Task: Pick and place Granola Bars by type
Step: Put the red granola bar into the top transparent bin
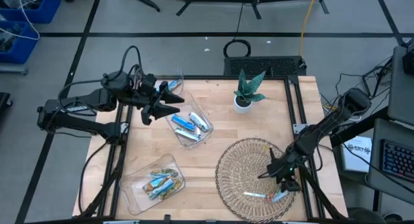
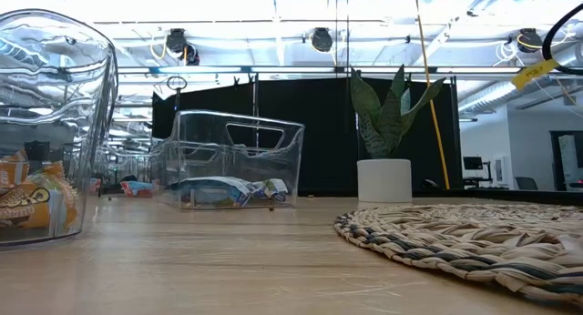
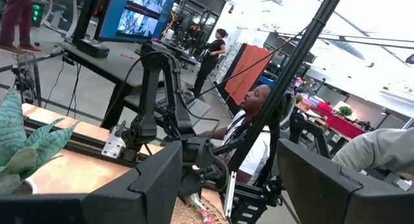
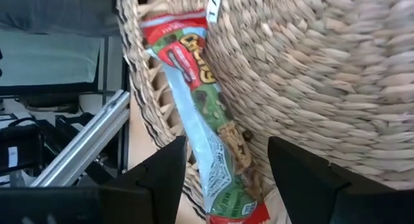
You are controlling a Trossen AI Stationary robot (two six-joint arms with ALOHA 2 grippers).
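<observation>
The right gripper point(image 1: 283, 174) hovers released, fingers spread, over a red-green granola bar point(image 4: 207, 114) at the woven mat's point(image 1: 239, 159) edge (another bar point(image 1: 254, 194) lies nearby). This looks like the pick step: next, lower and clench. The left gripper point(image 1: 169, 102) waits open above the upper clear bin point(image 1: 202, 134).
</observation>
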